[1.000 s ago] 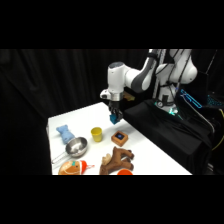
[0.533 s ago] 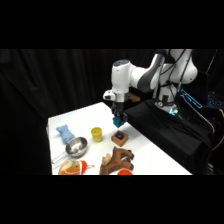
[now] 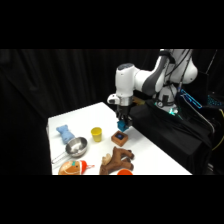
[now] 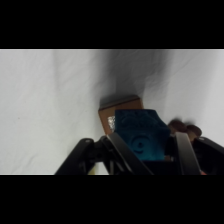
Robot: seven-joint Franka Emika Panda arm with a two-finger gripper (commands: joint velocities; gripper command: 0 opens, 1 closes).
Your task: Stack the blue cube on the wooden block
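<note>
My gripper comes down from above and is shut on the teal-blue cube. The cube hangs just over the wooden block, a low brown square with a dark blue mark on top. I cannot tell whether cube and block touch. In the wrist view the blue cube fills the space between my two fingers at the gripper. The wooden block shows as a brown edge beyond and to the left of the cube.
A yellow cup stands left of the block. Further left lie a pale blue soft toy and a metal bowl. A brown plush toy and orange items lie at the front edge. A dark cloth borders the table's right side.
The gripper has moved sideways with the blue cube, bringing it close over the wooden block. The other objects have not moved.
</note>
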